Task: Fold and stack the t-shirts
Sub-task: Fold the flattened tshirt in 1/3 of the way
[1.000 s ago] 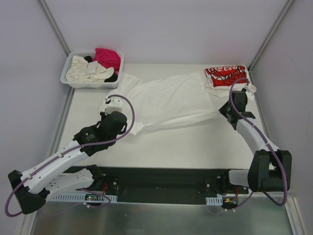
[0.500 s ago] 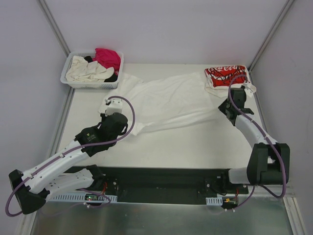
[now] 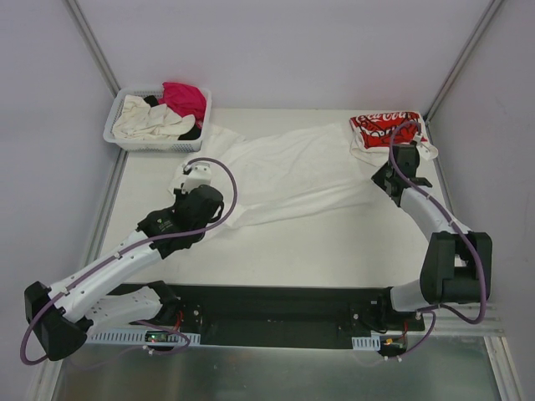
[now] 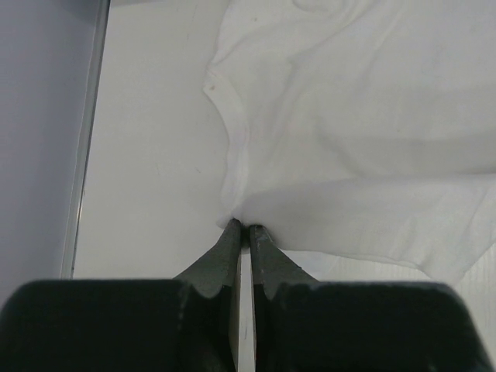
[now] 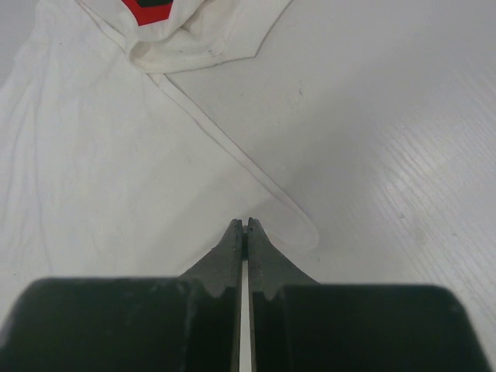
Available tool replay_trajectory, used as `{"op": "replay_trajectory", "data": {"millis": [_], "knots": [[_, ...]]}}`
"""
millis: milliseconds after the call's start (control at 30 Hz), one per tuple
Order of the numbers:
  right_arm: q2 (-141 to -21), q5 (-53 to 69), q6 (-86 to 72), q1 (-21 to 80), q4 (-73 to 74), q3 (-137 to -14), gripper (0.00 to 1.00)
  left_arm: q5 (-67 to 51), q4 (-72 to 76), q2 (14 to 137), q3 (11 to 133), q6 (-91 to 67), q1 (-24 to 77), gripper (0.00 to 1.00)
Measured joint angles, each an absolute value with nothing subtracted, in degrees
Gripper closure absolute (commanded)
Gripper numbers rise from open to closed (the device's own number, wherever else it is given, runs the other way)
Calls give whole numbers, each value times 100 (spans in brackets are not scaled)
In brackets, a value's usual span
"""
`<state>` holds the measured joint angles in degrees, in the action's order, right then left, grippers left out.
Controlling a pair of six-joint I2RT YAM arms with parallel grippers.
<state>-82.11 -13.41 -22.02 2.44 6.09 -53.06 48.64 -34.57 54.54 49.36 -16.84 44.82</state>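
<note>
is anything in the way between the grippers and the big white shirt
Nothing visible. The left gripper is shut on the big white shirt at its left edge. The right gripper is shut with its tips at the shirt's right corner, not pinching it.

The large t-shirt (image 3: 292, 171) lies across the tabletop's (image 3: 334, 242) middle, the basket (image 3: 117, 134) holding more shirts (image 3: 159, 121) at far left, the printed t-shirt (image 3: 384, 127) far right.
</note>
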Motion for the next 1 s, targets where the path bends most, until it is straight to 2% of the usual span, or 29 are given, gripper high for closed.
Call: {"op": "replay_trajectory", "data": {"millis": [1000], "knots": [[-9424, -1096, -2309, 209, 515, -6171, 99, 4368, -2768, 6464, 5325, -1151, 3503, 100]]}}
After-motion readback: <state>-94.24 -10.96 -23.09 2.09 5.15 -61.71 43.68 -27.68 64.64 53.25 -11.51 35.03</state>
